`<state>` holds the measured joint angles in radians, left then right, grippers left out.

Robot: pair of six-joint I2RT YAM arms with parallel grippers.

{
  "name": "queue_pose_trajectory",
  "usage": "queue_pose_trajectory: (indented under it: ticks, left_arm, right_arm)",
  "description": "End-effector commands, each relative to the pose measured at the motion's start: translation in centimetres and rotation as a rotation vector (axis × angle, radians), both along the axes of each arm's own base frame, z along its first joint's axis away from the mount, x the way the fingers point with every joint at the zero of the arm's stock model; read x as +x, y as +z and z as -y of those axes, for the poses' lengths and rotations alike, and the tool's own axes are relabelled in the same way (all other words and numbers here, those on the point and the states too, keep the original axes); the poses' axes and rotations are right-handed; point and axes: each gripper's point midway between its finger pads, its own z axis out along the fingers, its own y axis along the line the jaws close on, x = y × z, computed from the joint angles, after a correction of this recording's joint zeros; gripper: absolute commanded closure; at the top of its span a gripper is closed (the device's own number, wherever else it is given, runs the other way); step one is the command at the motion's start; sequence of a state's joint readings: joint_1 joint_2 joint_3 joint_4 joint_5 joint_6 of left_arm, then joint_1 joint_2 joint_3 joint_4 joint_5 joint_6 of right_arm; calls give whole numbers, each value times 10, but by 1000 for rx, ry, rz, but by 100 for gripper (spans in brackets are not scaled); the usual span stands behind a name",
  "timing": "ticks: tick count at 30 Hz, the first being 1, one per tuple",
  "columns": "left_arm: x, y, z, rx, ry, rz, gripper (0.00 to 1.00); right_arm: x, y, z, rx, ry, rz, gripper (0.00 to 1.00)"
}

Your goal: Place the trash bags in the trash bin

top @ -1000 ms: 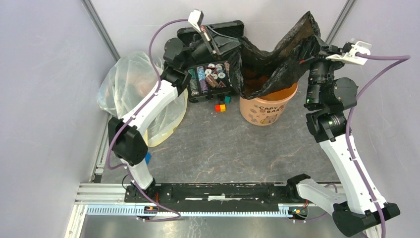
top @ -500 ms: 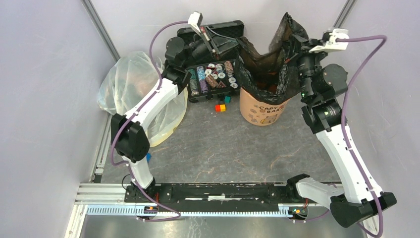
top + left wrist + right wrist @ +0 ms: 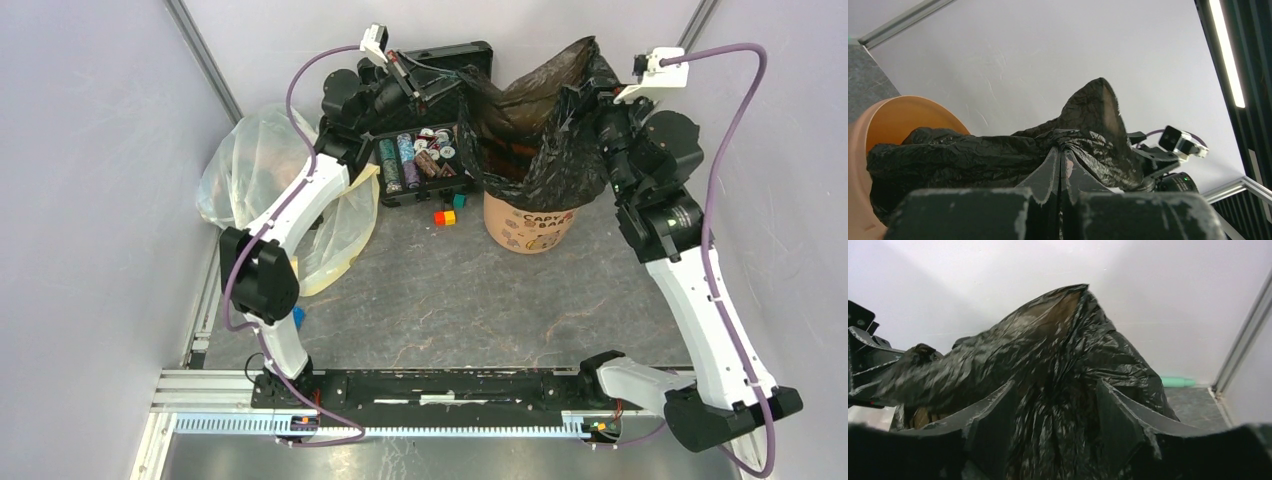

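The black crinkled trash bag [image 3: 540,130] hangs over the mouth of the peach-orange trash bin [image 3: 530,228], one peak standing up at the back. My left gripper [image 3: 462,88] is shut on the bag's left edge; in the left wrist view its fingertips pinch a bunched fold of the bag [image 3: 998,155] above the bin's rim [image 3: 893,112]. My right gripper [image 3: 600,112] is at the bag's right side, over the bin. It is open: its fingers [image 3: 993,412] stand wide apart with loose bag film [image 3: 1058,345] between them.
A black case of chips [image 3: 420,155] sits just left of the bin, with small coloured blocks [image 3: 445,215] in front of it. A big translucent bag [image 3: 265,195] fills the left side. A green object [image 3: 1178,381] lies by the back wall.
My right gripper has swung left and down toward the bin and opened, letting go of the bag's right edge. The bag has sunk over the bin's rim. My left gripper drew slightly left, still holding.
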<state>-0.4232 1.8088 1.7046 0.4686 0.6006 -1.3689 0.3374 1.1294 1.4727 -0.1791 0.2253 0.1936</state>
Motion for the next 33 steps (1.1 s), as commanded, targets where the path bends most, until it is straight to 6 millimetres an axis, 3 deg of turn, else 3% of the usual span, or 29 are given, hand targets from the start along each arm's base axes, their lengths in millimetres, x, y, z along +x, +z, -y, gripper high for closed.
queue_pose_trajectory:
  ticks: [1, 6, 11, 13, 14, 17, 21, 25, 33]
  left_arm:
    - [13, -4, 3, 24, 31, 35, 98]
    - [24, -3, 7, 29, 33, 31, 98]
    - [26, -4, 10, 29, 26, 36, 98]
    - [25, -6, 10, 29, 22, 34, 98]
    - [25, -6, 10, 27, 22, 36, 98]
    - [23, -5, 10, 24, 16, 43, 98]
    - [20, -1, 10, 16, 3, 55, 98]
    - [17, 3, 10, 10, -4, 67, 98]
    - [13, 4, 10, 14, -21, 74, 98]
  right_arm:
    - [-31, 26, 21, -40, -48, 38, 30]
    - [-55, 19, 50, -78, -158, -1, 18]
    - [-65, -11, 78, -95, -297, -106, 6]
    - [-63, -26, 77, -93, -303, -157, 7]
    - [-61, -34, 75, -93, -297, -185, 15]
    - [-56, -69, 75, -103, -312, -259, 60]
    - [-52, -110, 75, -89, -325, -315, 100]
    - [-40, -137, 62, -76, -266, -355, 100]
    - [-1, -172, 41, -48, -185, -419, 100]
